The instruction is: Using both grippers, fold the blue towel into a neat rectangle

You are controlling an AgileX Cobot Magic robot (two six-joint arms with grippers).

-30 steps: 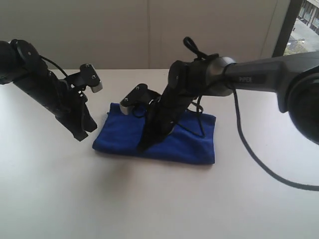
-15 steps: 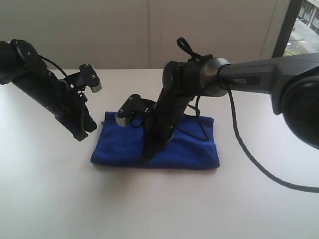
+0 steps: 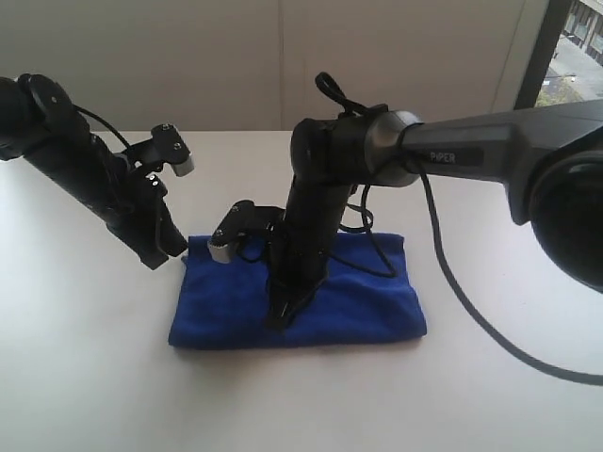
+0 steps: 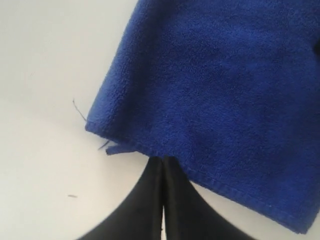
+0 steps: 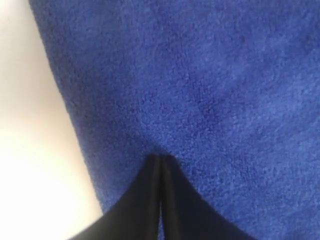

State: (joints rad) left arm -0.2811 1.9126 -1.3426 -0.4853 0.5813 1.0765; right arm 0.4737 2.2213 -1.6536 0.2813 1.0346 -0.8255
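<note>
Two layers at least make up the blue towel (image 3: pixel 363 301), which lies flat on the white bench (image 3: pixel 94 377) as a broad, roughly rectangular pad of deep, fuzzy pile. Its stitched hem runs just ahead of the left tool (image 3: pixel 168 252), and a small blue tab and a loose thread stick out at the corner beside that tip. The left tool's fingers are pressed together, meeting the hem at the towel's corner; whether they bear on it I cannot tell. The right tool (image 3: pixel 280 320) also has its fingers together, its tip pushed down into the pile with cloth all round it, close to one edge. Since a second ago the right tool has drawn toward the camera, the towel has slid with it, and the gap beside the left tool has closed.
</note>
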